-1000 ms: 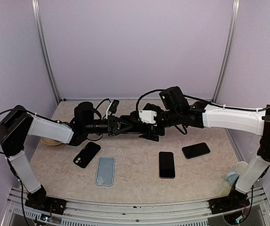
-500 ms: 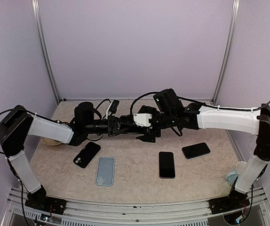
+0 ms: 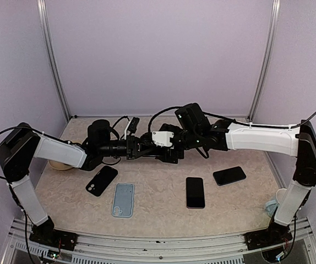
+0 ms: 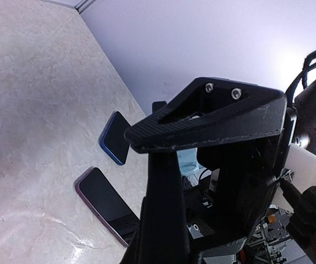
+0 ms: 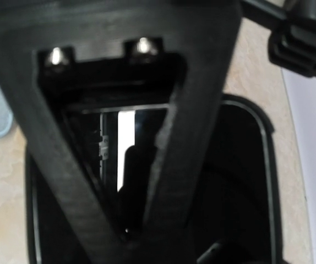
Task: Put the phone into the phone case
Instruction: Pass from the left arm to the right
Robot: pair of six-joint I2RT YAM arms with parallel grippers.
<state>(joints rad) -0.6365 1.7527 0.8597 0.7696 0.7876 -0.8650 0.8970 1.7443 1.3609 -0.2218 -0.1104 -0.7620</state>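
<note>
Black on black makes the top view hard to read. The left gripper (image 3: 139, 147) and right gripper (image 3: 166, 151) meet nose to nose in the air over the far half of the surface (image 3: 158, 217), and a dark slab (image 3: 151, 149) seems to bridge them. Whether it is a phone or a case I cannot tell. Below, a phone (image 3: 195, 192) lies right of centre and a second phone (image 3: 229, 175) lies nearer the right edge. A blue case (image 3: 123, 199) and a black case (image 3: 102, 180) lie left of centre. Neither case has anything in it yet. My worry here is crowding: with the fingers this close, the right jaws could nip the left fingers instead of the slab.

From the left wrist, the jaws are clenched tight, but the fingers hide what they pinch. Both phones show on the surface beyond. If the grip is only on an edge, any sideways push could lever the slab out and drop it onto them.

From the right wrist, the jaws stand apart, straddling what looks like the slab's edge, and its rounded corner fills the frame. If they clamp off-square while the left holds firm, the two arms could fight and twist or fling the slab.
</note>
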